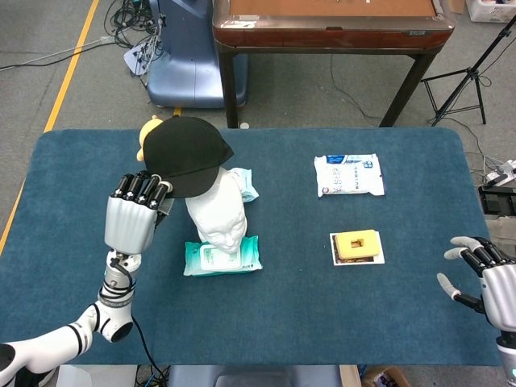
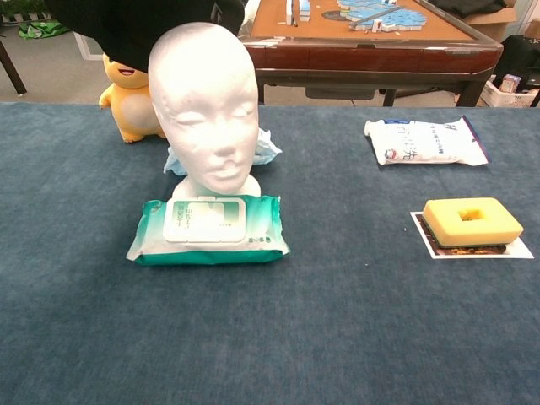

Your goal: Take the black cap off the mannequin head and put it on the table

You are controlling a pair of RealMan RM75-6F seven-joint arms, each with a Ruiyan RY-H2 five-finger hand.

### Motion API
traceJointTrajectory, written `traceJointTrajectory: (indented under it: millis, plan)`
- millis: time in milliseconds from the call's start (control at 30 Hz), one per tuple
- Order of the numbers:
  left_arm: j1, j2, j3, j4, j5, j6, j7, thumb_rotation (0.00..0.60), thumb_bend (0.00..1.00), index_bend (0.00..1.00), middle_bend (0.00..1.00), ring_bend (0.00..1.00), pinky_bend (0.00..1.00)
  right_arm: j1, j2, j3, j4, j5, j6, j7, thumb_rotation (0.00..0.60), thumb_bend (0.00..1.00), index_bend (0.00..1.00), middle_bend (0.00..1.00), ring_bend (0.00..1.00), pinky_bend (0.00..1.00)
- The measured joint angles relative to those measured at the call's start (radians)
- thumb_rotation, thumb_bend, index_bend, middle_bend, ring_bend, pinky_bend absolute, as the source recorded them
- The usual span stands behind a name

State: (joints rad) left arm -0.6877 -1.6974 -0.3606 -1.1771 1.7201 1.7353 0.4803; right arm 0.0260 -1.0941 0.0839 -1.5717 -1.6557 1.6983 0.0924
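Note:
My left hand point(image 1: 133, 218) grips the black cap point(image 1: 184, 153) by its brim and holds it up in the air, left of and above the white mannequin head point(image 1: 218, 214). The head is bare and stands upright in the chest view point(image 2: 207, 110), with the cap point(image 2: 135, 25) showing only at the top left edge there. The left hand itself is out of the chest view. My right hand point(image 1: 484, 278) hangs at the table's right front corner, fingers spread, holding nothing.
A green wet-wipe pack point(image 2: 208, 228) lies in front of the mannequin head. A yellow duck toy point(image 2: 131, 101) stands behind it on the left. A white packet point(image 1: 348, 175) and a yellow sponge on a card point(image 1: 356, 245) lie to the right.

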Motion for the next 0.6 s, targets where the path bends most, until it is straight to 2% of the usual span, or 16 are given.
traceJointTrajectory:
  millis: [600]
  plan:
    - [0.102, 0.115, 0.007, 0.017, -0.054, 0.085, -0.06, 0.6, 0.38, 0.67, 0.64, 0.46, 0.54, 0.006, -0.006, -0.002, -0.004, 0.001, -0.012, -0.02, 0.6, 0.25, 0.46, 0.34, 0.28, 0.5]
